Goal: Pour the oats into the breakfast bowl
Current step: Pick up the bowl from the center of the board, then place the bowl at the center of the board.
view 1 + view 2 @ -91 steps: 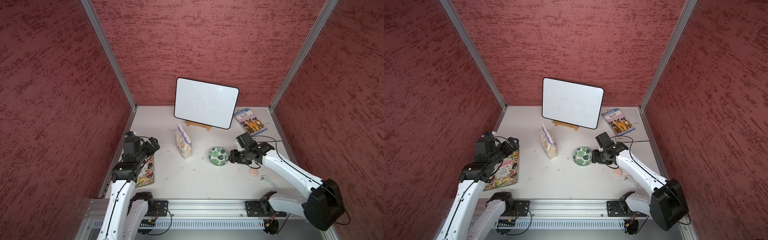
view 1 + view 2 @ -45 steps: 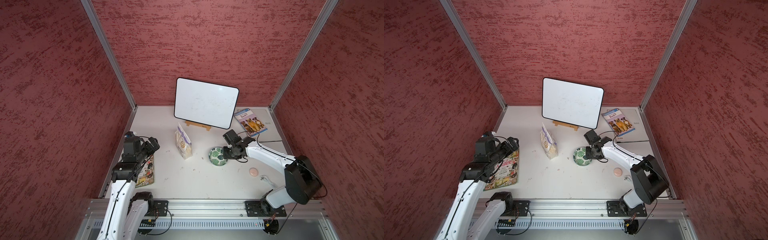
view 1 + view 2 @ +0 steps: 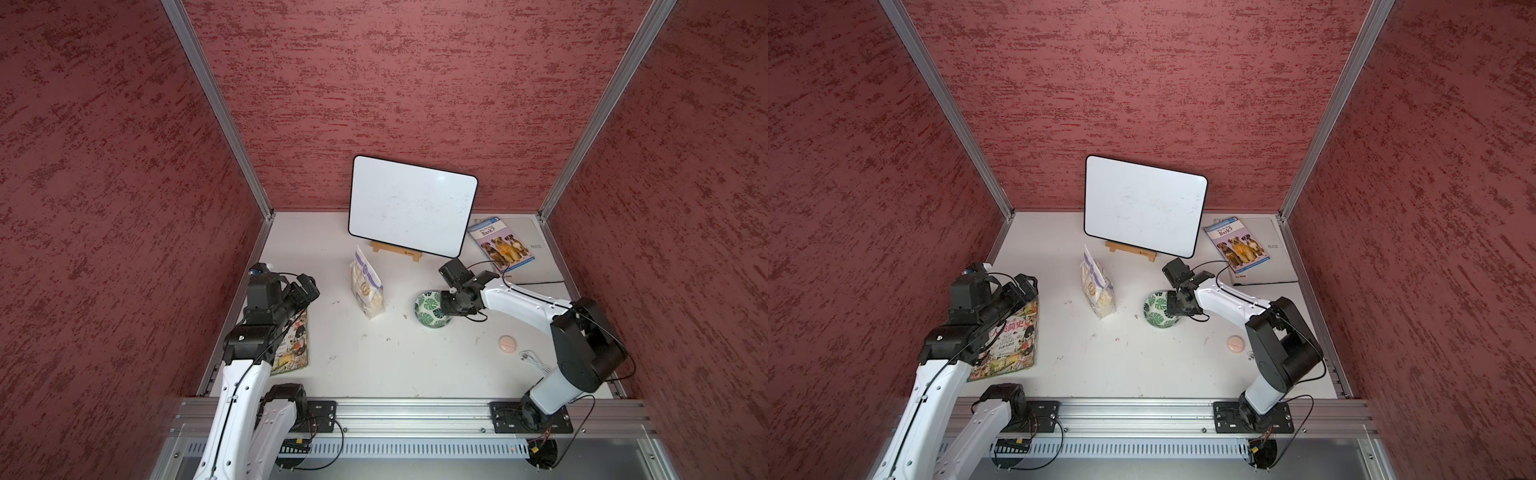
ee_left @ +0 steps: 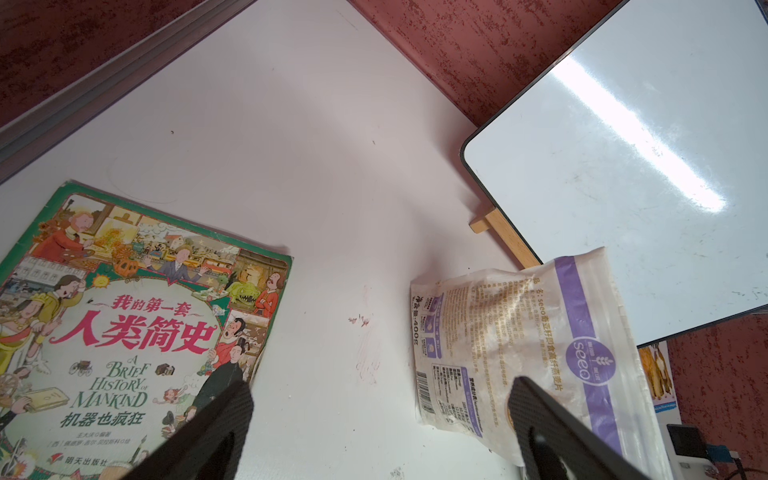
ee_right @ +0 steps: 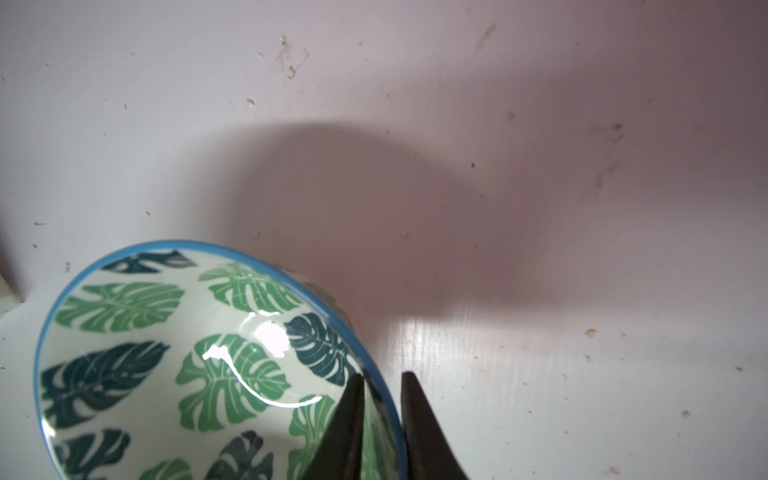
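1. Breakfast bowl point(image 5: 166, 353): its wall is pinched by the right gripper point(image 5: 383, 376). One black finger point(image 5: 345, 424) lies inside against the green leaf pattern and the other outside, with the blue rim between them.
2. In both top views the breakfast bowl point(image 3: 428, 309) sits on the white table point(image 3: 374, 365), and the right gripper reaches it from the side nearest the right arm's base.
3. The left gripper point(image 4: 380, 384) hangs with its fingers point(image 4: 220, 424) spread wide and nothing between them.
4. In a top view the left gripper point(image 3: 1027, 284) is above the far corner of a picture book point(image 3: 1013, 336) that lies flat at the left edge of the table.
5. The oats point(image 3: 374, 301) show as pale flakes through the clear lower part of a pouch point(image 3: 366, 286) with purple and white print.
6. The pouch stands upright on the table between the left gripper and the bowl, apart from both. Neither gripper touches it.
7. Whether the top of the pouch is sealed cannot be told.
8. Behind the pouch a whiteboard point(image 3: 411, 205) leans on a small wooden stand point(image 3: 395, 251) against the back wall.
9. A dog book point(image 3: 500, 243) lies at the far right corner.
10. A small pink disc point(image 3: 507, 343) lies nearer the front, beside a white cable point(image 3: 534, 361).
11. A few loose crumbs dot the table around the bowl.
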Motion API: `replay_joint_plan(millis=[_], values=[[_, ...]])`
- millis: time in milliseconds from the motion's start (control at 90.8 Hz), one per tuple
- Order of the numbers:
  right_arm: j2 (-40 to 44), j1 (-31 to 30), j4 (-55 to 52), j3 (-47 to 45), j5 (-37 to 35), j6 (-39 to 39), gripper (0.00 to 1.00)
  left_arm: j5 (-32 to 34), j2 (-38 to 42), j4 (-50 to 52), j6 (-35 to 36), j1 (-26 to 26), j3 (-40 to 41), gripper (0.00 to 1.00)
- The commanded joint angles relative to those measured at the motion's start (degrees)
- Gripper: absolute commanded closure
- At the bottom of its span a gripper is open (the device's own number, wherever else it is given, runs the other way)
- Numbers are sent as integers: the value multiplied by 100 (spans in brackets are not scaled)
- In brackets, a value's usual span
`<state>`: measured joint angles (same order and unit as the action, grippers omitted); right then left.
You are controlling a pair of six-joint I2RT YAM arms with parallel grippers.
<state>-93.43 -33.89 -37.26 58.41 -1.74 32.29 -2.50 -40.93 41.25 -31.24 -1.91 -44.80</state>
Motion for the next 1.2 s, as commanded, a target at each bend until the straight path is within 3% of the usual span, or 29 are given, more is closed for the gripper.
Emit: replay_joint_plan(millis=[0, 154, 650, 1047, 1190], values=[[140, -164, 8, 29, -125, 108, 87, 6, 35, -48, -14, 13, 24, 0], [159, -434, -190, 116, -249, 234, 100, 2, 32, -56, -13, 13, 24, 0], [-164, -1912, 153, 446, -93, 1136, 100, -24, 8, -91, -33, 8, 56, 0], [-948, -2235, 579, 937, 244, 1314, 100, -34, -20, -105, -31, 11, 69, 0], [-931, -2279, 525, 877, 192, 1332, 78, -28, -12, -107, -30, 15, 67, 0]])
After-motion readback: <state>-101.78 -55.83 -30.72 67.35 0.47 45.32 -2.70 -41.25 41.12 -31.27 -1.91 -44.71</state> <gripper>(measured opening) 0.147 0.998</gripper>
